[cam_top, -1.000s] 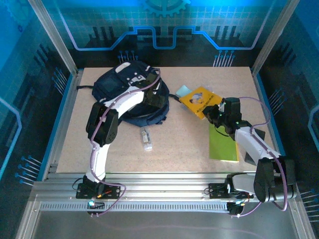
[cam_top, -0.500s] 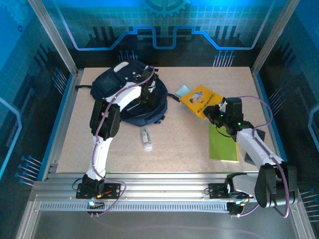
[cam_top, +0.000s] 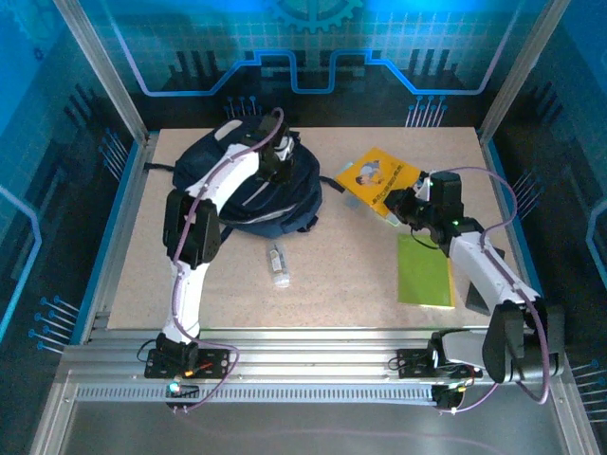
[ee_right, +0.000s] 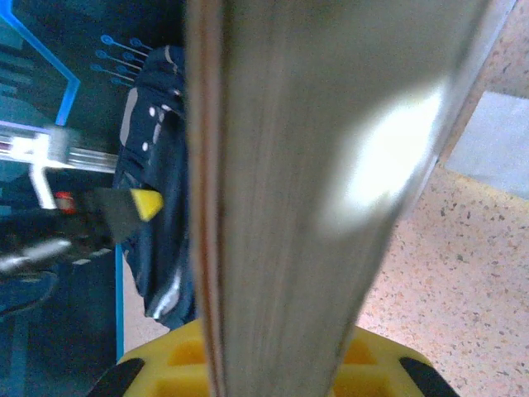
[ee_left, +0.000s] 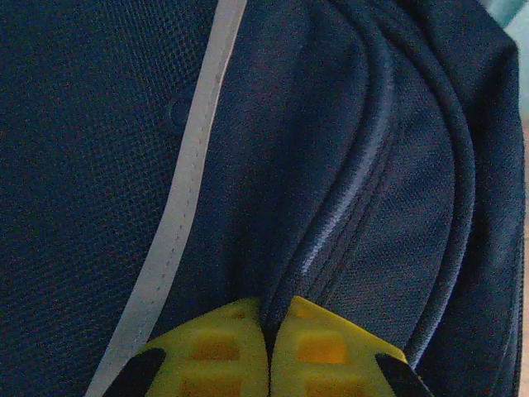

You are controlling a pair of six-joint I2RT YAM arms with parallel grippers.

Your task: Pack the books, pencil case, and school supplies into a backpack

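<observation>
The dark navy backpack (cam_top: 237,185) lies at the back left of the table. My left gripper (cam_top: 276,167) rests on its top, shut, with a ridge of the navy fabric (ee_left: 372,165) running into the thin slit between the yellow fingers (ee_left: 215,356). My right gripper (cam_top: 406,204) is shut on the near edge of the yellow cartoon book (cam_top: 377,178), whose page edge (ee_right: 314,165) stands up between the fingers. The lime-green book (cam_top: 424,270) lies flat near the right arm. A short clear tube (cam_top: 277,263) lies on the table in front of the backpack.
A pale stripe (ee_left: 190,165) crosses the backpack's front. A pale-blue patch (ee_right: 496,141) lies on the table beyond the held book. Metal frame posts and blue panels ring the table (cam_top: 341,284). Bare tabletop stretches between the tube and the green book.
My left gripper slid farther back over the backpack and closed from wide open. The right gripper raised the yellow book and carried it slightly back.
</observation>
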